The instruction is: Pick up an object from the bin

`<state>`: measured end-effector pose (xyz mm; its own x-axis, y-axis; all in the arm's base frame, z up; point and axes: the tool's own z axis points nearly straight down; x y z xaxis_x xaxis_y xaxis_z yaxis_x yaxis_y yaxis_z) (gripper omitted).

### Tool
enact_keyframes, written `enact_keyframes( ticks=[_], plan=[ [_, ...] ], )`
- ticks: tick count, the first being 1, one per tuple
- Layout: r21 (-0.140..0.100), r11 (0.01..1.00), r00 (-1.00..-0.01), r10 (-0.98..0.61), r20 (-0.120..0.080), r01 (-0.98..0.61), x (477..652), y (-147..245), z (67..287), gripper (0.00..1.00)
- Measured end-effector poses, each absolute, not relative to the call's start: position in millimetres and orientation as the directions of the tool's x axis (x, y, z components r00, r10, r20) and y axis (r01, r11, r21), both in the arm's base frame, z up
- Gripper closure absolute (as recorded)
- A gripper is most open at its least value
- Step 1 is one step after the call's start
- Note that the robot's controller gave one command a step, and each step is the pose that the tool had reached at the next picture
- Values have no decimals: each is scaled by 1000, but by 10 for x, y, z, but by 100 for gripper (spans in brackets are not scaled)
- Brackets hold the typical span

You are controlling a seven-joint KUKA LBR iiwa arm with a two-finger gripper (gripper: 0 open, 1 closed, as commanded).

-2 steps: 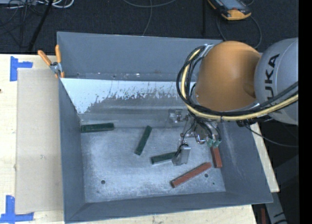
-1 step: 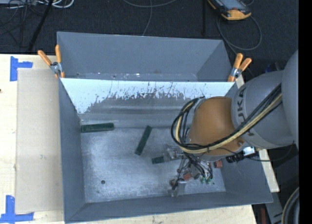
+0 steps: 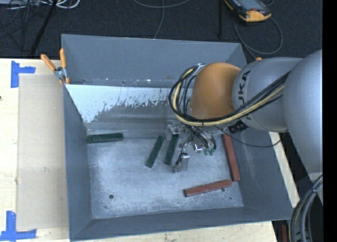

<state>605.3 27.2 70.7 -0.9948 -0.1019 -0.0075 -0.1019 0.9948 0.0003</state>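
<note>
Green bar [image 3: 169, 153] under the jaws runs lengthwise near-left to far-right; whether they clasp it, cannot tell.

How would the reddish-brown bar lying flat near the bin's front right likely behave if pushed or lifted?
The reddish-brown bar looks straight and flat-sided, so it is probably stiff and likely to slide rather than roll. Long and thin, it may tilt if gripped near one end.

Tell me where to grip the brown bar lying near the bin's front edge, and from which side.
Probably take the brown bar at mid-length, across its narrow width, from straight above. It lies flat on open floor, and one end nears a second brown bar by the wall.
</note>
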Motion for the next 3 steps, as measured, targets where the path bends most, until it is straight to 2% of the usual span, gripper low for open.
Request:
enact_keyframes(
  ticks=[1, 2, 3],
  plan=[
    [0, 662, -662, -749, -3, -749, 6017, 403, 828, 0],
    [1, 666, -666, -746, -2, -746, 6016, 394, 829, 100],
    [-6, 694, -694, -720, -8, -720, 6080, 357, 2104, 100]
  ],
)
